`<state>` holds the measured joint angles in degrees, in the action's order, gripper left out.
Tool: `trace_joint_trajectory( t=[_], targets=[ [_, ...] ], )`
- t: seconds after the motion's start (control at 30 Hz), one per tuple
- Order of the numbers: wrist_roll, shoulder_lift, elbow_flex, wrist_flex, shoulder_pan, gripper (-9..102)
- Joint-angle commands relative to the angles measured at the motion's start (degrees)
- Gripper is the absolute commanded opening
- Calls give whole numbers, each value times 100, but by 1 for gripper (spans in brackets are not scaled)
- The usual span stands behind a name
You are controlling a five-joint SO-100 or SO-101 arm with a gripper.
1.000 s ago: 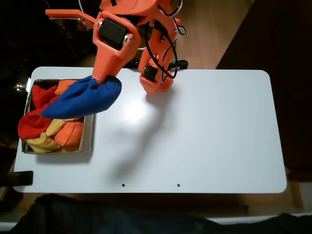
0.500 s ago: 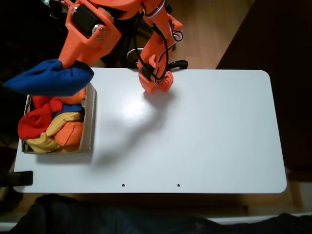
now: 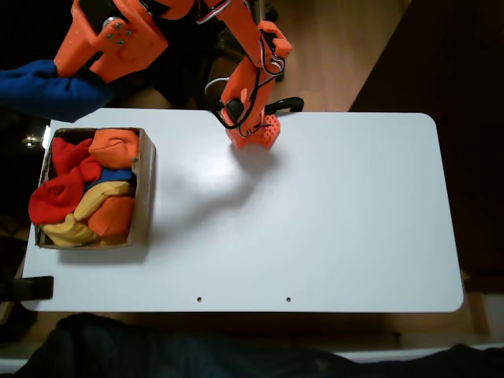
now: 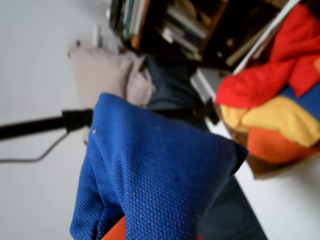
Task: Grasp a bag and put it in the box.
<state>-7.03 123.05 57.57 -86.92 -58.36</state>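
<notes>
In the fixed view the gripper [image 3: 72,77] is clamped on the bag [image 3: 43,90], which hangs in the air at the far left, beyond the table's [image 3: 331,213] far edge and past the far end of the box [image 3: 144,189]. The box sits on the table's left side, holding red, orange and yellow bags with a bit of blue between them. In the wrist view the bag [image 4: 160,180] hangs close below the camera, the box's contents to the right.
</notes>
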Motion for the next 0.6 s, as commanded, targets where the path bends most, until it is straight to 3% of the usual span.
trace_joint_trajectory(
  t=[0.0, 0.57],
  targets=[
    [-9, -70, -492, 62, -229, 0],
    [-44, -1318, -1099, 501, -896, 0]
  ],
)
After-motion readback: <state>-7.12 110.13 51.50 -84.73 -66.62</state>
